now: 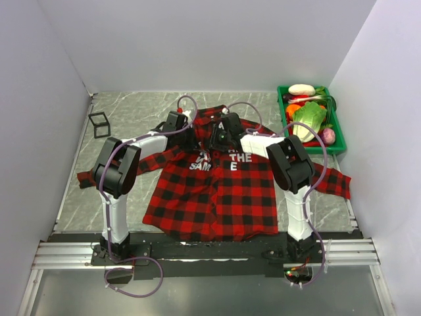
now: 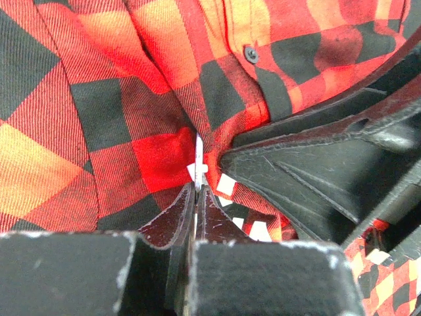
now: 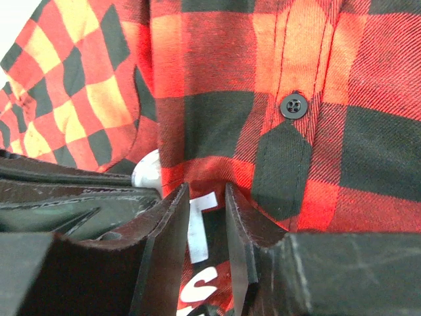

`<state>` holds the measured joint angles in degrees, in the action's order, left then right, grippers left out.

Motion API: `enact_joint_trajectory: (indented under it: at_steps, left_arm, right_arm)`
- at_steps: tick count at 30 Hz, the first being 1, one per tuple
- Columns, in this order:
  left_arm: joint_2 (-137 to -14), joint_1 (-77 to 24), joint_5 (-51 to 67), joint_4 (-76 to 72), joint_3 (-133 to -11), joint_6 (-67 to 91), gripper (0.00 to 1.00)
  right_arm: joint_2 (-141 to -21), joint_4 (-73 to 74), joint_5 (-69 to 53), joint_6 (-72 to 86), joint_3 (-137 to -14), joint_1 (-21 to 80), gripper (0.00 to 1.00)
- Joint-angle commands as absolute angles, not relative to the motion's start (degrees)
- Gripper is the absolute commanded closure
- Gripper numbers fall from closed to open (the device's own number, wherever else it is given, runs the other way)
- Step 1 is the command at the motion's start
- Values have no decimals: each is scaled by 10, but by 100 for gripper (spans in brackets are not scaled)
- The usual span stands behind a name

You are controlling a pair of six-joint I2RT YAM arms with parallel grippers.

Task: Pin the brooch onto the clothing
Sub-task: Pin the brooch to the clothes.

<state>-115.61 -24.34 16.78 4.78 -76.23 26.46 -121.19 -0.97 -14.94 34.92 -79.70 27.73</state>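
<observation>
Seemingly mid-task, the left gripper pinches what looks like the brooch at the shirt beside its chest lettering at frame centre, the right gripper hovers part-open alongside, and fastening appears not yet done.

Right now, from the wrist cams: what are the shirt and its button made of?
Shirt: woven cloth, likely cotton flannel, matte; diagonal twill ribs show in the plaid. Button: probably plastic, dark, slight sheen, raised rim with sewing holes.
</observation>
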Motion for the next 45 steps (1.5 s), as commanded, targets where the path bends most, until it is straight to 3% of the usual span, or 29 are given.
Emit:
enact_joint_trajectory:
  at_steps: [1,45]
  left_arm:
    - [-1128,-241,185,28,-757,272,99]
    - [-1136,-237,199,19,-749,268,99]
  right_arm:
    - [-1219,-44,-167,359,-817,276,64]
    - [-1226,-76,-187,375,-811,275,66]
